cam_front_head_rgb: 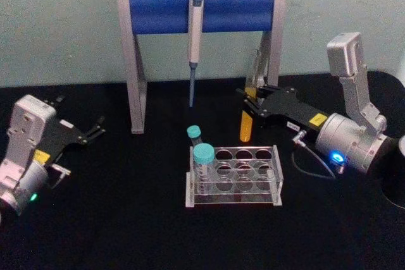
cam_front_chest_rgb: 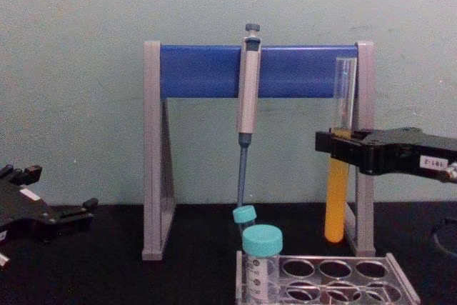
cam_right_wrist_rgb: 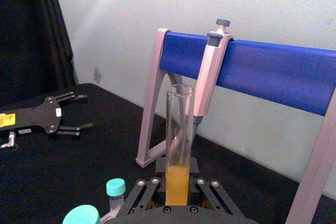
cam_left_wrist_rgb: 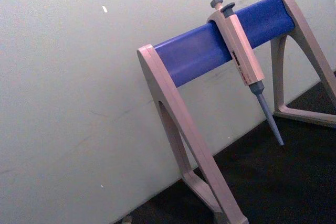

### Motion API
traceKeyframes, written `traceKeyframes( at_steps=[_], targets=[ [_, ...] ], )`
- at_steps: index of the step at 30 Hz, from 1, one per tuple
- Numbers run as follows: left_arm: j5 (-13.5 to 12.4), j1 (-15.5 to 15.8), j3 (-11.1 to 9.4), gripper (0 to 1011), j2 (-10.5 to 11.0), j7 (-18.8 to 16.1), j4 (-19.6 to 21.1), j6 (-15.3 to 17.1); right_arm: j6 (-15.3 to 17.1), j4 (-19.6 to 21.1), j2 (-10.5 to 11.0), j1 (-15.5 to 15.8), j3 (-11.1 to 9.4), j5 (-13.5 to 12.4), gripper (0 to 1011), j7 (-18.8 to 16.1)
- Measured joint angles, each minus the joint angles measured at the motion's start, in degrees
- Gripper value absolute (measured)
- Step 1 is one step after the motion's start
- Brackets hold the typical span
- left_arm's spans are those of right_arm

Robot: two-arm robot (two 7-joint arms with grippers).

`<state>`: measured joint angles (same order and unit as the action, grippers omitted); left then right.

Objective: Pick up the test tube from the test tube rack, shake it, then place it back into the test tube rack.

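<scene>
Two pincers are on hand, and only the right one carries a load. Start at the left: the left pincer [cam_front_head_rgb: 95, 129] sits low over the worktop [cam_front_head_rgb: 126, 219] with its fingers spread and nothing between them. It is well apart from the task's things, so treat it as parked.

To its right stands the pipette stand [cam_front_head_rgb: 164, 11] with the pipette [cam_front_head_rgb: 195, 42] hanging from the bar. Neither belongs to the job.

Next come two teal-capped tubes [cam_front_head_rgb: 204, 153] at the left end of the test tube rack [cam_front_head_rgb: 276, 178]. The rack lies below the right pincer and nearer the robot, and its other holes read as empty.

The right pincer [cam_front_head_rgb: 250, 102] is closed on the test tube [cam_front_head_rgb: 245, 128] at about mid-height, near the top of the yellow-orange liquid. The tube hangs upright with its open mouth up, which keeps the liquid in. Its bottom is clear of the rack, just behind the back row.

Judge this as the shaking stage, or the pause before the return. To return the tube, bring the pincer forward over an empty hole and lower it straight. A tilted tube could catch the rim.
</scene>
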<state>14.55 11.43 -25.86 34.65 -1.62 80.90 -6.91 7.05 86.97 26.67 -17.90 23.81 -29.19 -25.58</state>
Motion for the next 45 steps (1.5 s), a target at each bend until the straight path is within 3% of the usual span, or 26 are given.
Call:
traceKeyframes(
  at_steps=[28, 45],
  targets=[
    [0.0, 0.0, 0.0, 1002, 0.0, 0.0, 0.0, 0.0, 0.1, 2.6, 0.8, 2.0, -0.7, -0.6, 224, 0.1],
    [0.0, 0.0, 0.0, 1001, 0.0, 0.0, 0.0, 0.0, 0.6, 3.3, 1.8, 3.7, 0.1, -0.9, 224, -0.1]
  ],
)
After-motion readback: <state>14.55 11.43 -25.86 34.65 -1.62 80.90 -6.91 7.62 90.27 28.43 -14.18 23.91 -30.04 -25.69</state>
